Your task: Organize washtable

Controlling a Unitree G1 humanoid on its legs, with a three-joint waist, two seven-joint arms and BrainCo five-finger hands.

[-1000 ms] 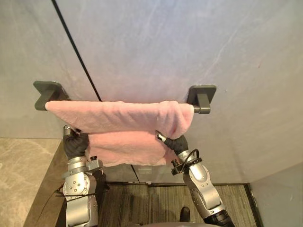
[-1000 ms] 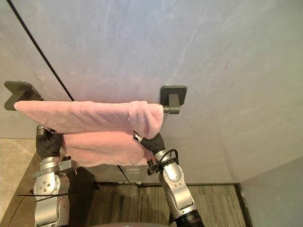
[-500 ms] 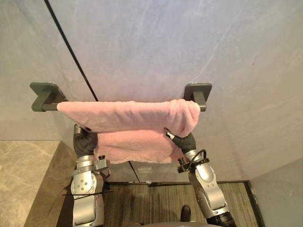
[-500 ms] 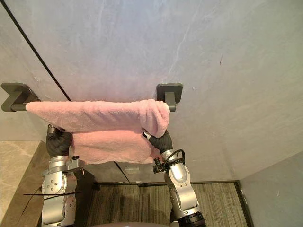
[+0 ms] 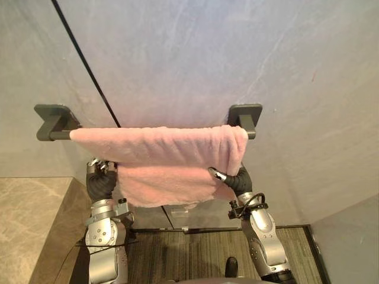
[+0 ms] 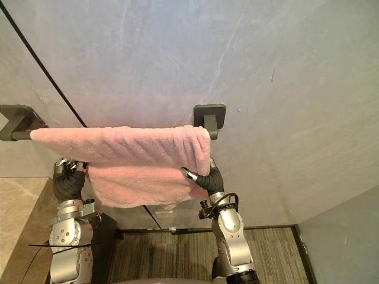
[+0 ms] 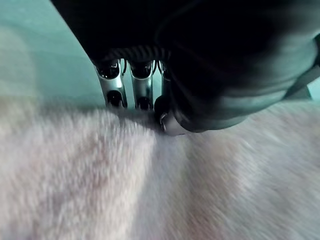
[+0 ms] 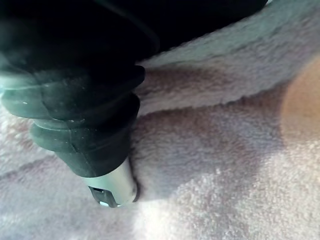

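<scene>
Overhead, the pink towel hung folded over the dark towel bar, which was fixed to the grey wall by a bracket at each end. The towel covered most of the bar and reached right up to the right bracket. A short bare stretch of bar showed beside the left bracket. The front layer hung shorter and the back layer dropped lower beneath it.

My left hand was raised under the towel's lower left corner. In my left wrist view its fingers reached out fairly straight, with their silver tips against the pile. They were not wrapped round any of the cloth.

My right hand was up at the towel's lower right part, pressed against the cloth and partly tucked behind the hanging fold. I could not tell how far it was closed, or whether it had hold of the towel.

A marble counter lay at my lower left.
</scene>
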